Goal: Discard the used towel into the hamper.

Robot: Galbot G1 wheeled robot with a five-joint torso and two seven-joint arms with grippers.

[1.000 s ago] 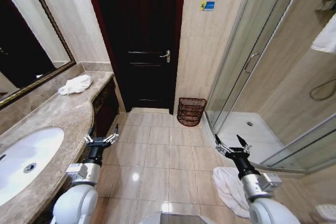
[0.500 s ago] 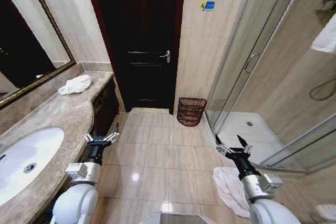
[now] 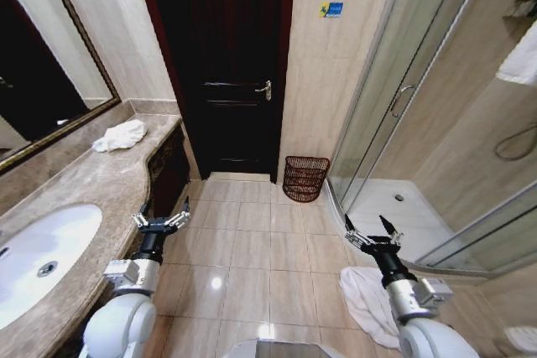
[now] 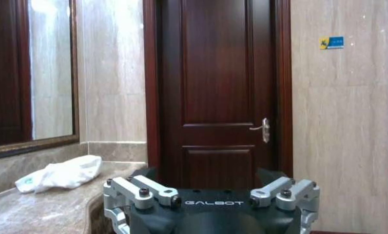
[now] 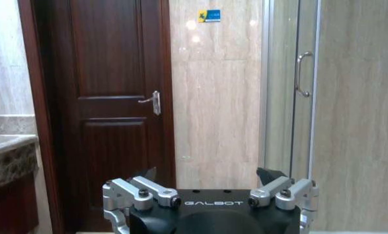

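Observation:
A crumpled white towel (image 3: 120,135) lies at the far end of the marble counter (image 3: 92,182); the left wrist view has the same towel (image 4: 61,173) on the counter beside the door. A second white towel (image 3: 365,295) lies on the floor under my right arm. The hamper (image 3: 305,178), a dark reddish-brown woven basket, stands on the floor against the wall between the door and the shower. My left gripper (image 3: 161,218) (image 4: 208,175) hangs open beside the counter's front edge, holding nothing. Over the floor near the shower, my right gripper (image 3: 372,232) (image 5: 207,174) is open too.
A dark wooden door (image 3: 225,64) is shut straight ahead. A glass shower enclosure (image 3: 403,132) fills the right side. A white sink (image 3: 38,257) is set into the near counter, with a mirror (image 3: 42,56) above. Tiled floor (image 3: 252,249) lies open between my arms.

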